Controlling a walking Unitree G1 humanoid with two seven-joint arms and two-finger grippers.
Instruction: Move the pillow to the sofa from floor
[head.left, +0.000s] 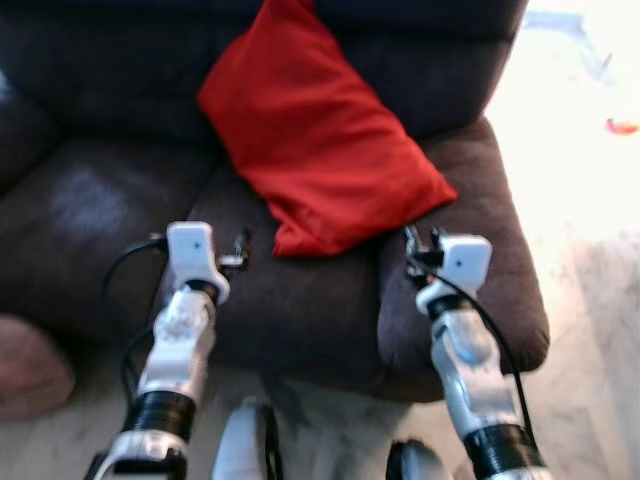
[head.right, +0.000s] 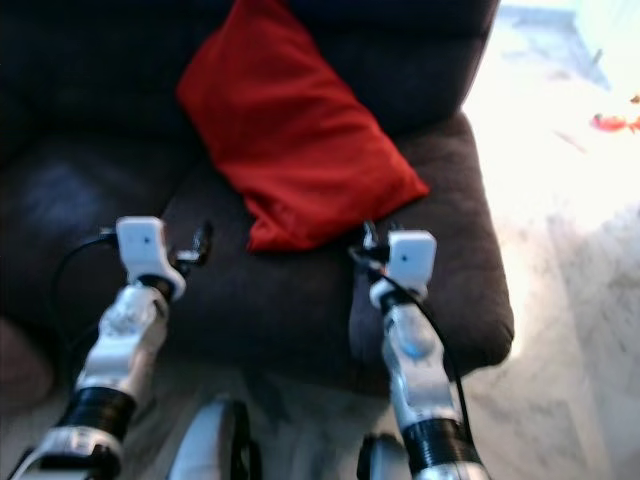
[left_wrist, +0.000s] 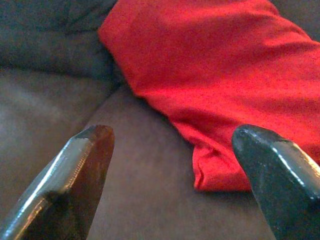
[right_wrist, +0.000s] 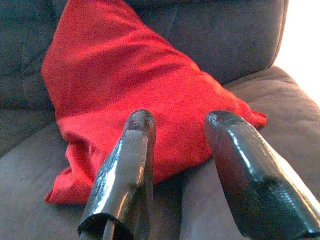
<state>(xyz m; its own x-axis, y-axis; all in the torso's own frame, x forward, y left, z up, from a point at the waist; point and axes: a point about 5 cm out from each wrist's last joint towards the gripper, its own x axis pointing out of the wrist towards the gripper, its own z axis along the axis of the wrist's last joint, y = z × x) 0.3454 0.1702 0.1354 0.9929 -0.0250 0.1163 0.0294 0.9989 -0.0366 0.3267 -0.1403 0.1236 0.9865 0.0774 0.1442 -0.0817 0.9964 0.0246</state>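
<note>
A: Where is the pillow lying?

B: The red, rectangular fabric pillow (head.left: 315, 140) is lying on the dark brown upholstered sofa (head.left: 300, 300), leaning tilted against the backrest in the upper middle of the head camera frame, with its lower corner resting on the seat cushion.

A: And what are the arms doing?

B: Both silver arms are reaching forward over the seat's front edge. The left gripper (head.left: 243, 245) is hovering left of centre, just beside the pillow's lower corner and apart from it. The right gripper (head.left: 422, 240) is sitting right of centre, close to the pillow's right-hand corner.

A: Are the wrist cameras adding anything?

B: Yes. In the left wrist view the two black fingers (left_wrist: 75, 180) are standing wide apart with nothing between them, and the pillow is filling the upper right of that frame. In the right wrist view the fingers (right_wrist: 127, 175) are set at a narrower gap, also gripping nothing, with the pillow behind them in the middle.

A: What are the head views showing beyond that?

B: A pale marble-patterned floor (head.left: 590, 290) is running down the right side, brightly lit, and a small orange thing (head.right: 612, 123) is lying on it at the upper right, too blurred to identify. A pinkish rounded thing (head.left: 30, 365) is showing at the lower left.
</note>
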